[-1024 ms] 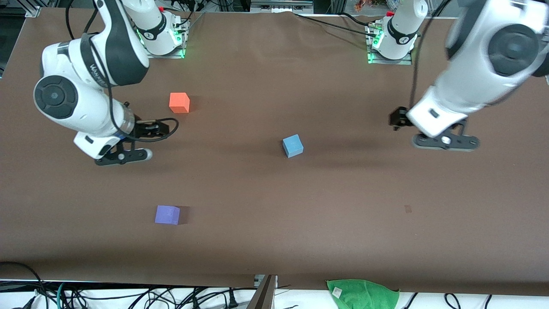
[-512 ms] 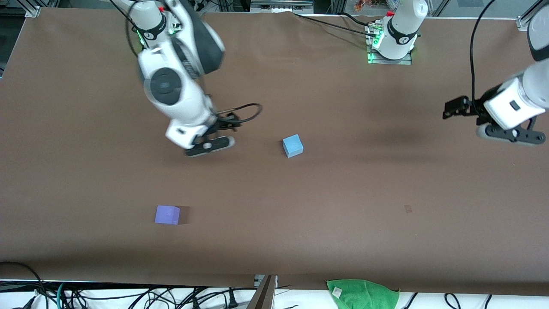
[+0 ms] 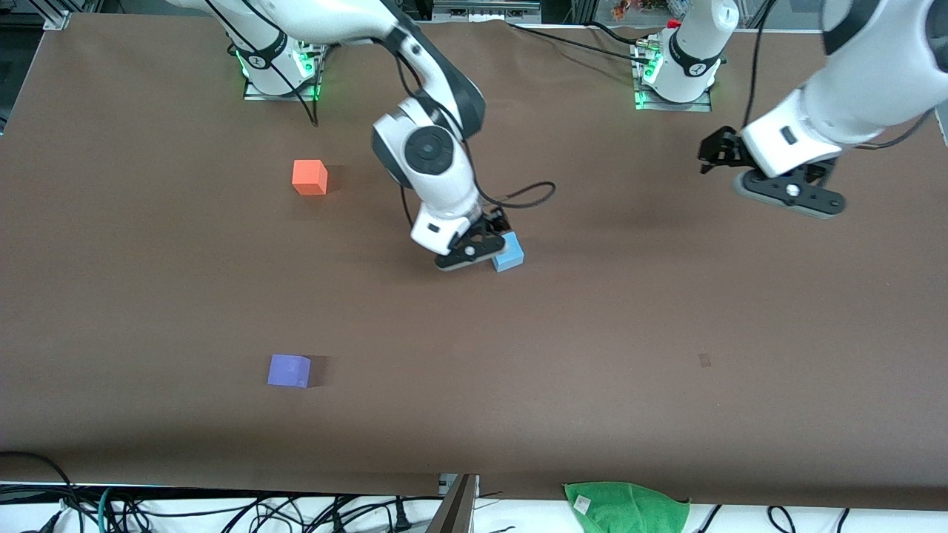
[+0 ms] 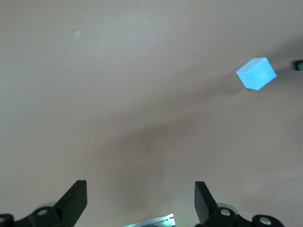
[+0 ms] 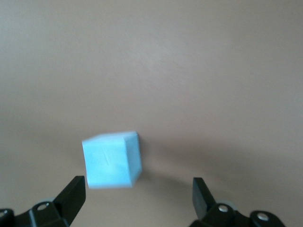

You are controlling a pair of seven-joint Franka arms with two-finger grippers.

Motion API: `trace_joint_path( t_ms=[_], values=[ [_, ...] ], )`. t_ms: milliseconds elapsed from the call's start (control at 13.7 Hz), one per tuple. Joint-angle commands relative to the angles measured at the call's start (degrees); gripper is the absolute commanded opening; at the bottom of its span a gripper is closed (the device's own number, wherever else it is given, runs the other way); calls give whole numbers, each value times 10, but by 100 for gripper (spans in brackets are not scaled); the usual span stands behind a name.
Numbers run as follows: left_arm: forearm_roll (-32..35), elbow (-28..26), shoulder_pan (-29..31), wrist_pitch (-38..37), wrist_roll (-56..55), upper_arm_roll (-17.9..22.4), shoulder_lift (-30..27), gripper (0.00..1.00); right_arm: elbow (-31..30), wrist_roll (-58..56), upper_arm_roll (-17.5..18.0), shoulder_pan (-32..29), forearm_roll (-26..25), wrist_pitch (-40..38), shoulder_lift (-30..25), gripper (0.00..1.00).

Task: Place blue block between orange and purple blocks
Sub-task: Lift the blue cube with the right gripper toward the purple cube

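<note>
We see the right gripper [image 3: 474, 252] hanging over the middle of the brown table [image 3: 592, 355], partly covering the blue block [image 3: 509, 254] in the front view. In the right wrist view its 2 fingers [image 5: 71, 194] are spread wide with nothing between them, and the blue block [image 5: 112, 160] sits on the table ahead of them, closer to 1 finger than to the other. We cannot tell from these views how high the gripper stands above the block.

The blue block rests flat near the table's centre. The orange block [image 3: 309, 177] lies toward the right arm's end, farther from the front camera than the blue one. The purple block [image 3: 289, 370] also lies toward the right arm's end, nearer to the camera than both others. The 3 cubes are well apart.

The left gripper [image 3: 789, 194] moves through the air over the left arm's end of the table. Its fingers [image 4: 75, 201] stand wide apart and hold nothing, and the blue block [image 4: 256, 73] shows far off in its wrist view.

A green cloth [image 3: 628, 506] lies at the table's edge closest to the front camera.
</note>
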Motion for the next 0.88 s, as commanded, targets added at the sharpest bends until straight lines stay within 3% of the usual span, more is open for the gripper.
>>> trace_joint_path(
  t_ms=[0, 220, 512, 805],
  values=[
    [-5, 6, 2, -23, -45, -41, -2, 100, 65, 83, -10, 36, -26, 40, 68, 100],
    [-7, 6, 4, -28, -59, -47, -2, 100, 63, 125, -9, 53, -65, 51, 86, 100],
    [-8, 7, 9, -87, -53, -47, -10, 100, 62, 127, -9, 63, -100, 56, 99, 100],
    [-4, 9, 14, -132, -59, -45, -10, 100, 61, 127, -9, 63, -111, 56, 99, 96]
  ],
)
